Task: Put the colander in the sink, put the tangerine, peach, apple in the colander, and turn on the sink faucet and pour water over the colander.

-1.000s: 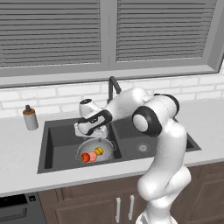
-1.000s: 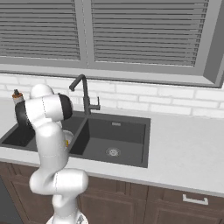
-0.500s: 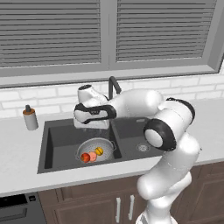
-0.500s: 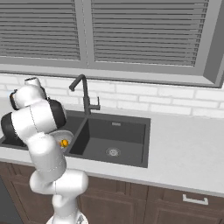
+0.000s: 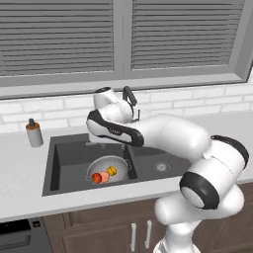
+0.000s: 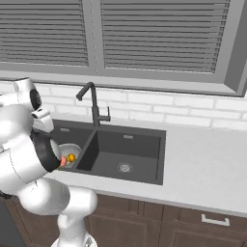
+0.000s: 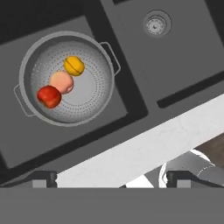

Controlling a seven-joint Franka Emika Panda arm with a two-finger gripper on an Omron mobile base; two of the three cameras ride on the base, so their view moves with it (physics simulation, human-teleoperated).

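Observation:
The silvery colander (image 7: 87, 98) sits in the left basin of the dark sink (image 7: 144, 70). Three fruits lie inside it: the yellow-orange tangerine (image 7: 74, 65), the pale peach (image 7: 61, 82) and the red apple (image 7: 49, 96), touching in a row. My gripper (image 7: 111, 179) hangs well above the sink's front edge, open, with nothing between its fingertips. From the left base camera the colander (image 5: 118, 162) holds the apple (image 5: 97, 178), peach (image 5: 105, 176) and tangerine (image 5: 112, 171), below my arm. The black faucet (image 6: 91, 103) stands behind the divider, spout angled left; no water shows.
A grey soap dispenser (image 5: 33, 132) stands on the counter left of the sink. The right basin has a bare floor with a steel drain (image 7: 156, 24). Pale counter (image 7: 144, 144) runs along the sink's front, and a brick backsplash and window lie behind.
My hand has lifted from just over the colander to higher above the sink, and the arm has swung and bulked forward. The jaws stayed open; the fruits did not move.

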